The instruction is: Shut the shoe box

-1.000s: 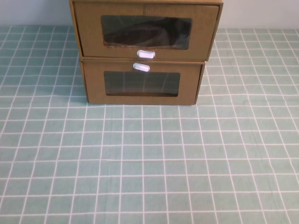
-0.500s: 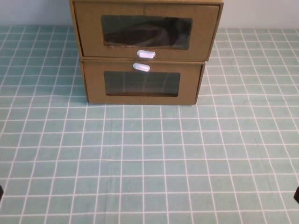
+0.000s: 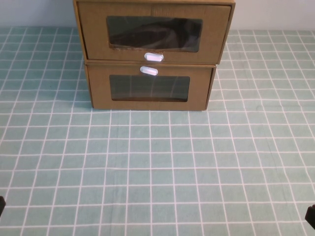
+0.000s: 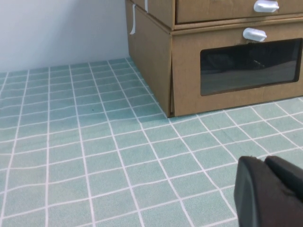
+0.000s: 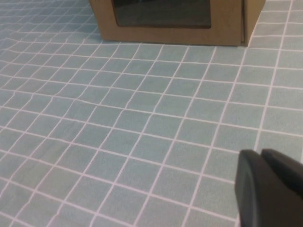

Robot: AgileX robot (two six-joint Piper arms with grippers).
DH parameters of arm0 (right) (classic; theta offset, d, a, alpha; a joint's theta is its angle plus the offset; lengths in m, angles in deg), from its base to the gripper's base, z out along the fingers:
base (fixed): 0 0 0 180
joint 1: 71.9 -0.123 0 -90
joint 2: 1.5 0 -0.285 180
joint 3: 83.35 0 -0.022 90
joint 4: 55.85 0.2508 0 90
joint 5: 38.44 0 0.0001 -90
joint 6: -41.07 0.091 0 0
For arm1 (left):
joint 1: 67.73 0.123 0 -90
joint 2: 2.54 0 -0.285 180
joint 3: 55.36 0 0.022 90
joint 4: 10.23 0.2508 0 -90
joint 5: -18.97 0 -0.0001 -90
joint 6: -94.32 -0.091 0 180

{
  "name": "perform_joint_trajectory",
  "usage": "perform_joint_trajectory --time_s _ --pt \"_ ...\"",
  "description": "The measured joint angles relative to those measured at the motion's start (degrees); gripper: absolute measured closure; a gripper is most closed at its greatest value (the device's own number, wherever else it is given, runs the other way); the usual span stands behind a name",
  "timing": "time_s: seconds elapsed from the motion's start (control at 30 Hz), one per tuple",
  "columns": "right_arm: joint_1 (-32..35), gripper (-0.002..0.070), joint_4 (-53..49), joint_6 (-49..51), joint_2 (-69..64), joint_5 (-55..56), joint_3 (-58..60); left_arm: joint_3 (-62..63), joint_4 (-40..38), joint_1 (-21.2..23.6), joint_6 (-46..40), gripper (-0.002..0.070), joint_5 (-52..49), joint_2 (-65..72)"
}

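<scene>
The shoe box [image 3: 154,33] is the upper of two stacked brown cardboard boxes at the far middle of the table. Its white pull tab [image 3: 153,57] sits below its clear window, and its drawer front stands slightly forward of the box under it. The left wrist view catches its lower edge [image 4: 222,10] and tab [image 4: 266,6]. My left gripper [image 3: 1,205] [image 4: 263,161] is at the near left corner, shut and holding nothing. At the near right corner my right gripper [image 3: 310,215] [image 5: 261,154] is also shut and holding nothing. Both are far from the boxes.
The lower brown box [image 3: 150,87] [image 4: 236,71] [image 5: 175,19] has its white tab [image 3: 149,71] above its window and carries the shoe box. A green checked cloth [image 3: 157,162] covers the table. A pale wall [image 4: 61,28] rises behind.
The tips of both grippers have come into the high view at the bottom corners, the right one a little further in than half a second ago. The boxes have not moved.
</scene>
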Motion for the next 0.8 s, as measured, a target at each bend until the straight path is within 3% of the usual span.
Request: perform_joint_trajectory --time_s 0.23,0.57,0.8 --pt "1.1 0.0687 -9.7 -0.1 1.1 3.5 0.0 0.0 0.0 0.0 0.0 0.068 -0.1 0.0" --pt "22.7 0.0687 -10.9 -0.1 7.8 9.7 7.2 0.0 0.0 0.0 0.0 0.068 -0.2 0.0" --pt "23.7 0.0687 -9.9 -0.1 14.7 10.5 12.4 0.0 0.0 0.0 0.0 0.068 -0.2 0.0"
